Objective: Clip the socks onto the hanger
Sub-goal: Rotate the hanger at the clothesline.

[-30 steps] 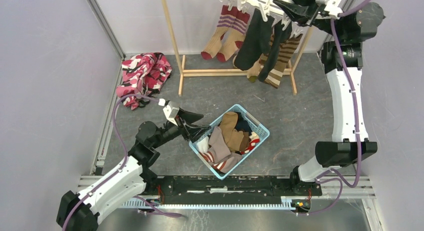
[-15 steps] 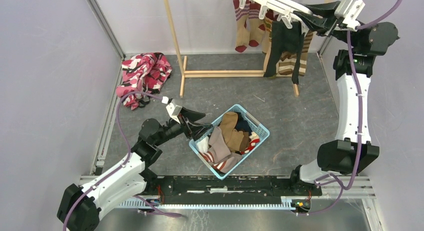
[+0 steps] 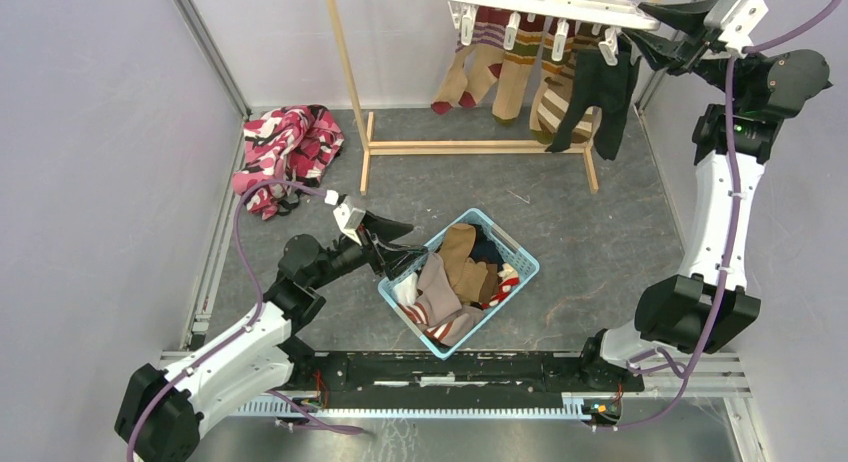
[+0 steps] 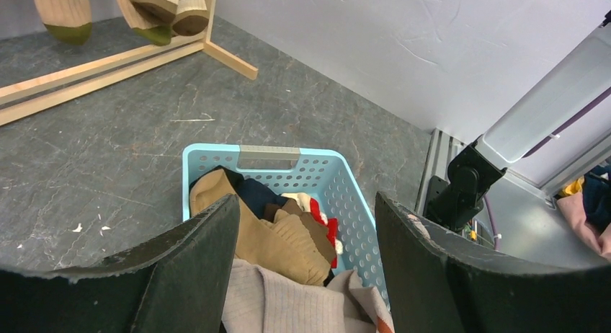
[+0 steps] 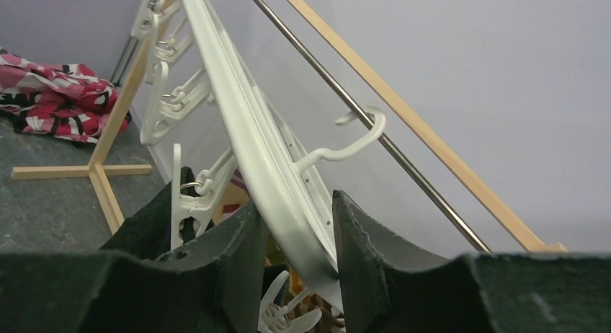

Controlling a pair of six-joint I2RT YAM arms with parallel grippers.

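Socks (image 3: 520, 72) hang clipped under the hanger (image 3: 540, 2), below and to the left of my right jaws (image 3: 645, 30). The black sock (image 3: 600, 97) hangs closest to them, the tan and striped ones further off. The right jaws sit at the hanger's right end w/ its white rim between them. In the wrist view the rim fills most of the gap, but I can't tell whether they pinch it or only straddle it. The hanger's hook (image 5: 360, 135) is beyond the jaws, by the metal rod (image 5: 418, 178) of the wooden stand (image 3: 470, 144).

My left jaws (image 3: 415, 250) are low and spread wide, holding nothing. Directly ahead and under them is the blue basket (image 4: 268, 153) w/ more socks (image 4: 281, 239) piled inside: tan, dark, grey, red-white. It stands on the grey worktop (image 3: 600, 242). The pink patterned cloth (image 3: 290, 147) lies well behind the left jaws, near the stand's foot.
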